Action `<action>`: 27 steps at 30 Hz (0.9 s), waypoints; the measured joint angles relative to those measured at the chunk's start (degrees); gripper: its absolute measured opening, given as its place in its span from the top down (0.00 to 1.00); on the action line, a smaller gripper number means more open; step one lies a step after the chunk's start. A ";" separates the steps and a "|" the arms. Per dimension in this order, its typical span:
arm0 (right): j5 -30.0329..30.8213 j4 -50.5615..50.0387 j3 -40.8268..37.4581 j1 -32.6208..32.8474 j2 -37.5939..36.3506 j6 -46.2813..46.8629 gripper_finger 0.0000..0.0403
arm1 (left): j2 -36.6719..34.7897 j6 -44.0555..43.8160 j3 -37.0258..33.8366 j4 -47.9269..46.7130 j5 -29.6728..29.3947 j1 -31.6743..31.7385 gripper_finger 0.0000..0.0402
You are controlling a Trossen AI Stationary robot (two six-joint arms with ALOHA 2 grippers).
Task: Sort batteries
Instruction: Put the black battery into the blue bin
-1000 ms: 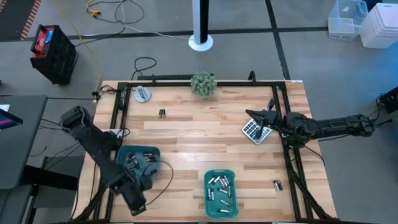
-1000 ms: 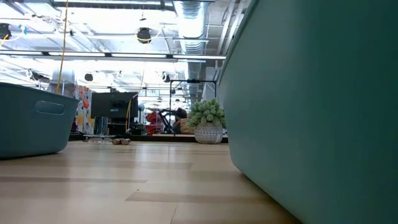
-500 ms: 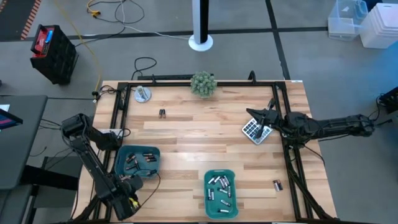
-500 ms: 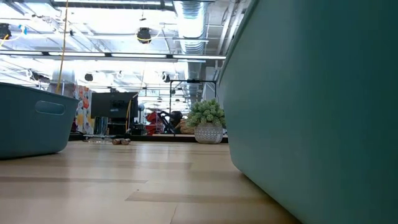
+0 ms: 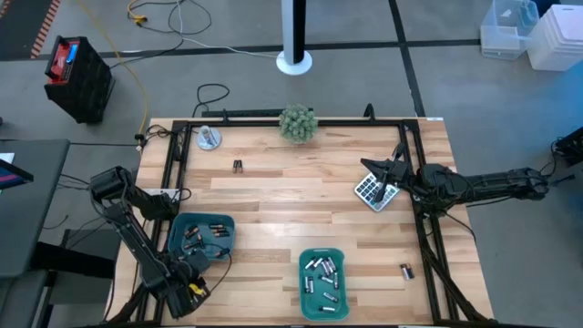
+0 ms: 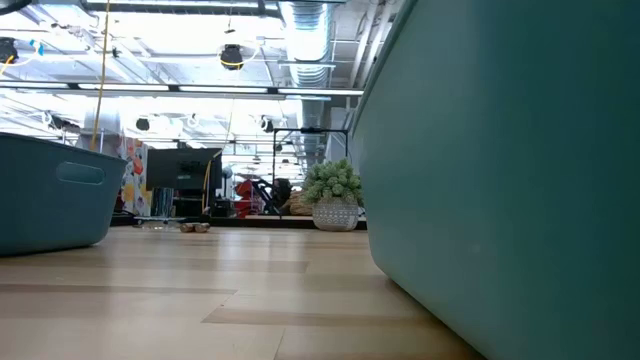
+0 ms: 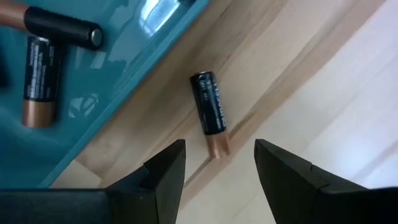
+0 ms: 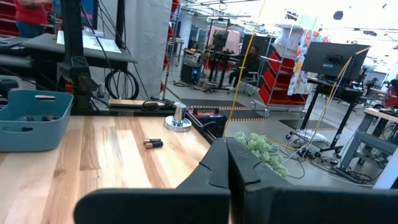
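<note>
My left gripper (image 7: 219, 149) is open and low over the table at the near left corner of the left teal tray (image 5: 221, 224). A dark battery with a coppery end (image 7: 209, 112) lies on the wood just ahead of its fingertips, beside that tray's wall (image 7: 124, 68). Dark, coppery-ended batteries (image 7: 38, 84) lie inside this tray. A second teal tray (image 5: 339, 310) near the table's near edge holds silvery batteries (image 5: 322, 273). Loose batteries lie far left (image 5: 237, 166) and near right (image 5: 406, 271). My right gripper (image 8: 227, 163) is shut, waiting above the grey calculator (image 5: 368, 191).
A small potted plant (image 5: 298, 122) stands at the far edge, and a metal object (image 5: 209, 138) sits at the far left corner. A black frame (image 5: 178, 164) runs round the table. Bare wood lies between the trays and the plant. In the low view the near tray's wall (image 6: 500, 180) fills the right.
My left arm has come down a little just off the left tray's near side. It has settled low by that tray's near corner. Over the last half second it has barely moved.
</note>
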 joint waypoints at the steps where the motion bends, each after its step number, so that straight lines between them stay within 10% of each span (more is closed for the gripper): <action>1: 0.00 -0.01 0.00 0.00 0.00 0.00 0.99 | 0.00 -0.33 -0.41 0.55 -0.04 0.00 0.54; 17: 0.00 0.09 0.00 -1.11 0.02 0.28 0.99 | -0.26 -2.85 -5.85 7.51 -1.35 -0.04 0.56; 27: 0.00 0.05 0.00 -1.55 0.13 0.50 0.99 | -0.15 -1.46 -5.89 9.19 -2.14 -0.04 0.76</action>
